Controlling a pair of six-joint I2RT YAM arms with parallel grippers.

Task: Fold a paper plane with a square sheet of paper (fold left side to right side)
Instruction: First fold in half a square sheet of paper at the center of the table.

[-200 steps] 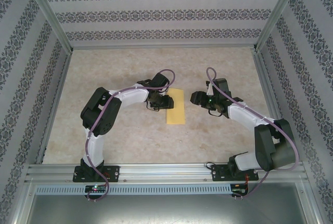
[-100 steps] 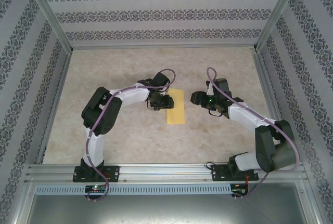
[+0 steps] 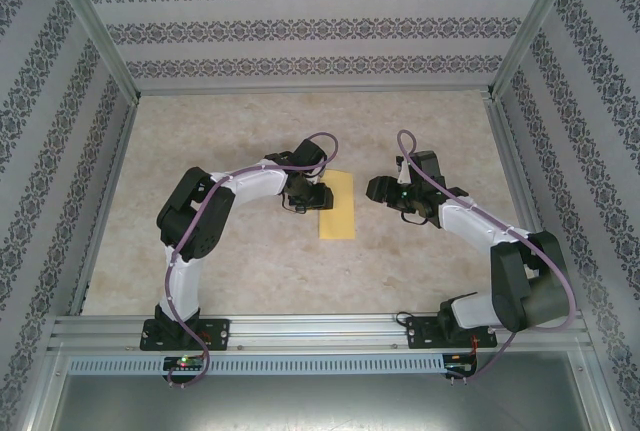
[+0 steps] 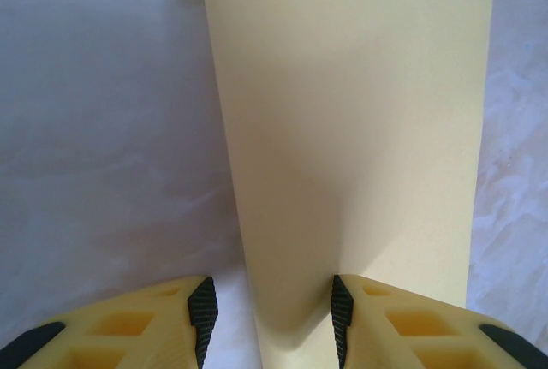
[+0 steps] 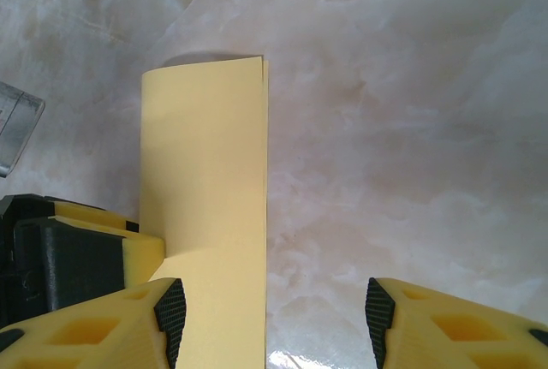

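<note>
The left gripper (image 3: pixel 312 197) is partly open, its two fingers a moderate gap apart, and it grips nothing. In the left wrist view it straddles one long edge of the yellow paper (image 4: pixel 351 129). One black pad (image 4: pixel 203 309) sits over bare table and the other sits over the sheet. Whether either fingertip presses on the paper cannot be told.

The right gripper (image 3: pixel 374 189) is open wider and is empty. In the right wrist view, the paper's other long edge lies in the gap between its fingers, with bare table beside it.

Compared with a second ago, nothing has visibly shifted. The paper and both arms sit in the same places.

The yellow paper lies flat near the middle of the table (image 3: pixel 450 131), well away from all four edges and between the two grippers. It is folded in half into a narrow rectangle. Its long axis runs roughly from the table's near edge to its far edge, with the short ends facing those edges. The rounded folded edge is on the left arm's side. The two loose edges, almost aligned, are on the right arm's side. It has no pointed end.
</note>
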